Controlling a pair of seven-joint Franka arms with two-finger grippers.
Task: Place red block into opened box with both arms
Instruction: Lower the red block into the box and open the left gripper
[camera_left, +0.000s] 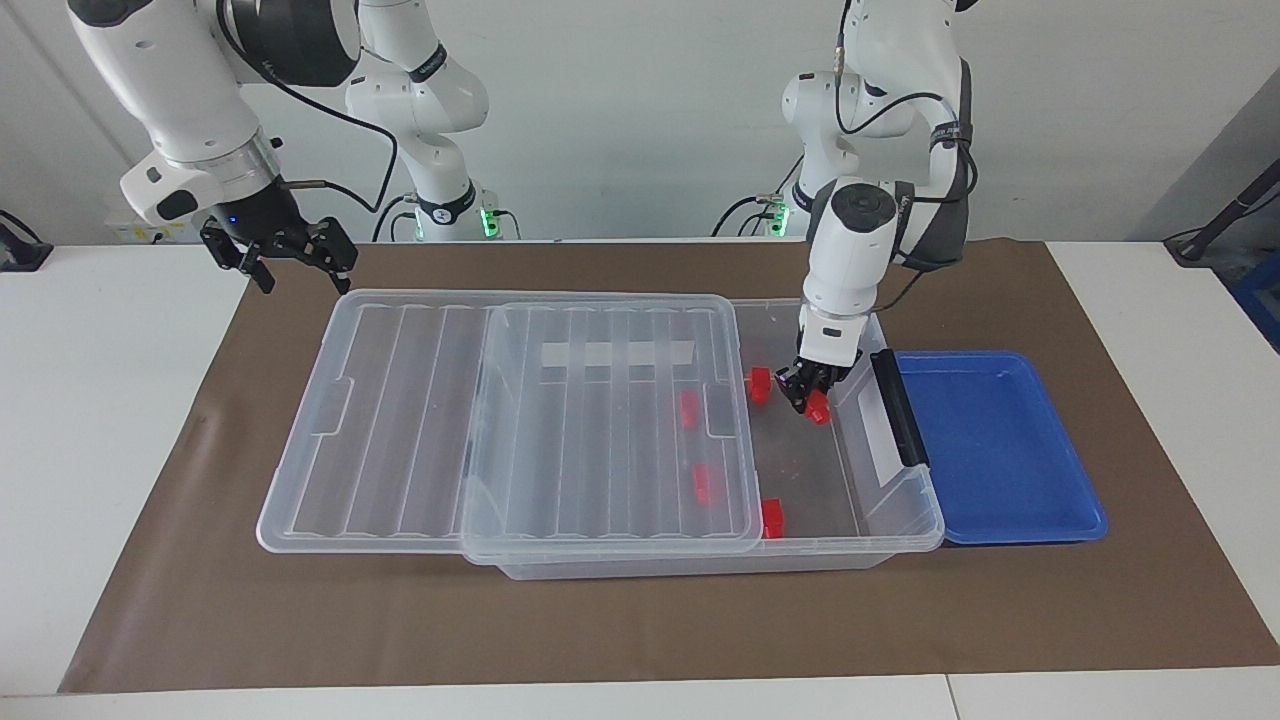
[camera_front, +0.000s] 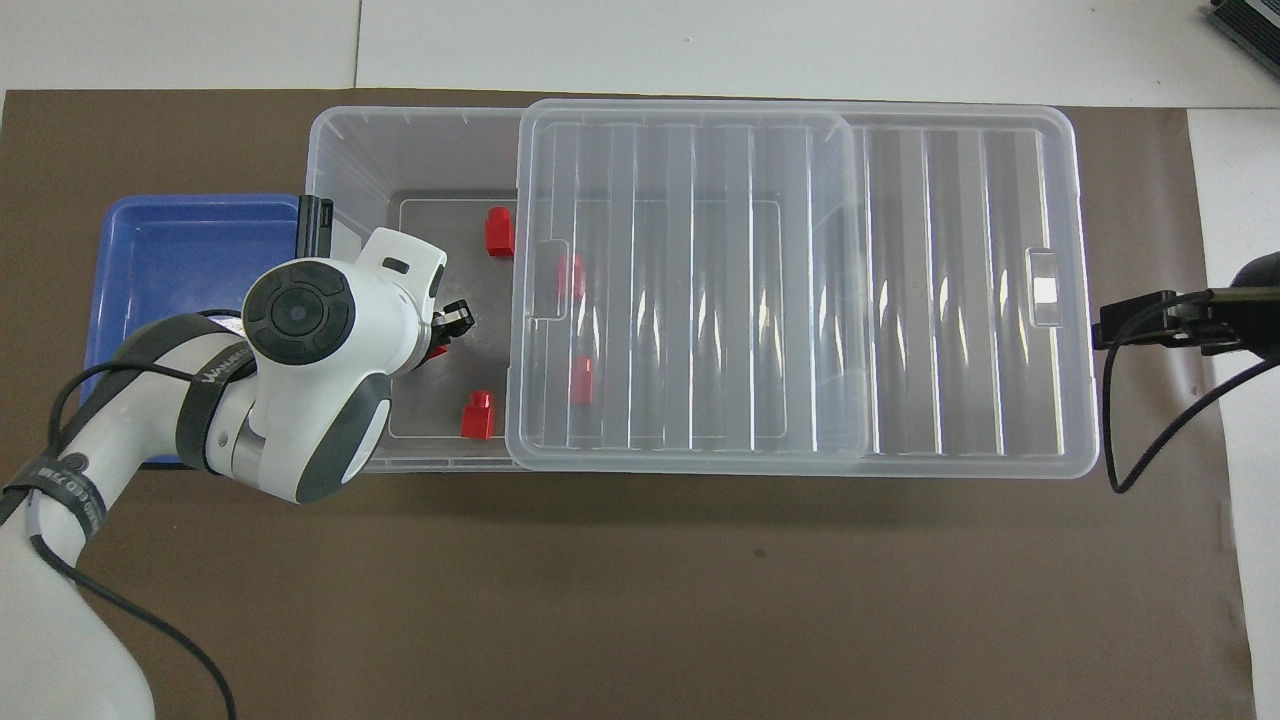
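The left pincer (camera_left: 808, 396) hung over the uncovered end of the opened box (camera_left: 900, 505), clamped on the red block (camera_left: 818, 407), with four more red blocks lying on the box floor, two of them under the slid-back lid (camera_left: 600, 420). The right pincer (camera_left: 285, 255), fingers spread and holding nothing, waited above the brown mat (camera_left: 640, 620) at the right arm's end of the tabletop (camera_left: 100, 400). A blue tray (camera_left: 1000, 440) lay beside the box.

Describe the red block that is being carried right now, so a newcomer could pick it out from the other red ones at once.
Find the clear opened box beside the blue tray, its lid slid toward the right arm's end. Over the uncovered part hangs the left gripper. The red block pinched there is the only one off the floor.
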